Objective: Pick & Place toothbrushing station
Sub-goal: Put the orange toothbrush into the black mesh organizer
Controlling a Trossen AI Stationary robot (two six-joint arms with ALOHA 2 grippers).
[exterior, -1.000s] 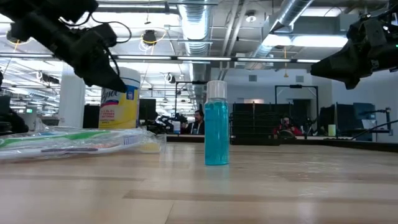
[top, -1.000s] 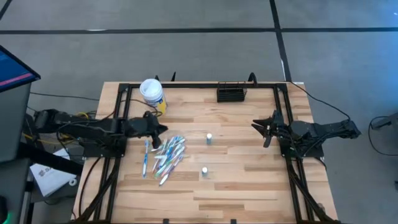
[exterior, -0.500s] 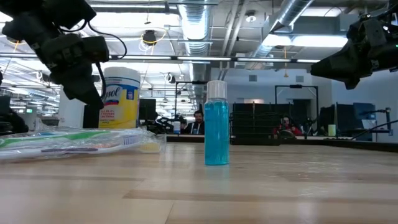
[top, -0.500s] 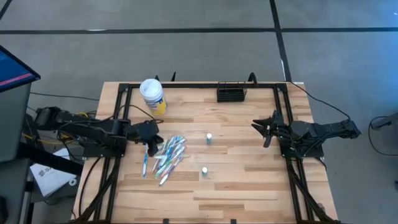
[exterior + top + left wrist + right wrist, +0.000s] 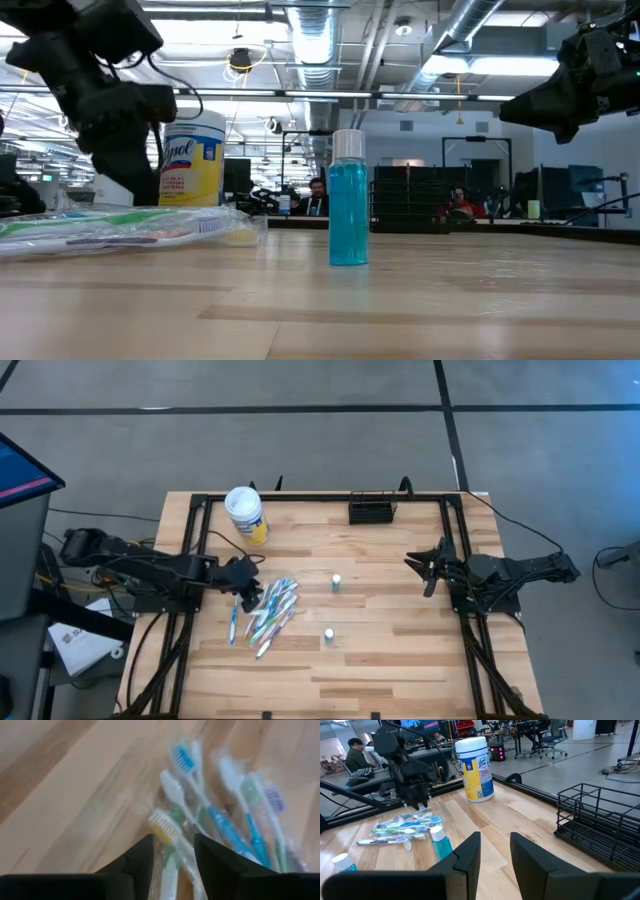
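A: While the left gripper (image 5: 248,582) hovers over the pile of wrapped toothbrushes (image 5: 268,610) at centre left of the high view, where is the toothbrushing station (image 5: 372,511)?

B: At the upper middle, on the far edge of the surface (image 5: 380,660), well apart from both arms. It stands empty.

A: And the fingers?

B: The left fingers (image 5: 135,862) are spread with nothing between them, just above the brush heads. The right gripper (image 5: 424,570) waits at centre right, fingers (image 5: 465,857) parted, nothing held.

A: Anything else?

B: A white tub (image 5: 245,512) at upper left, two small blue bottles (image 5: 336,581) mid-frame.
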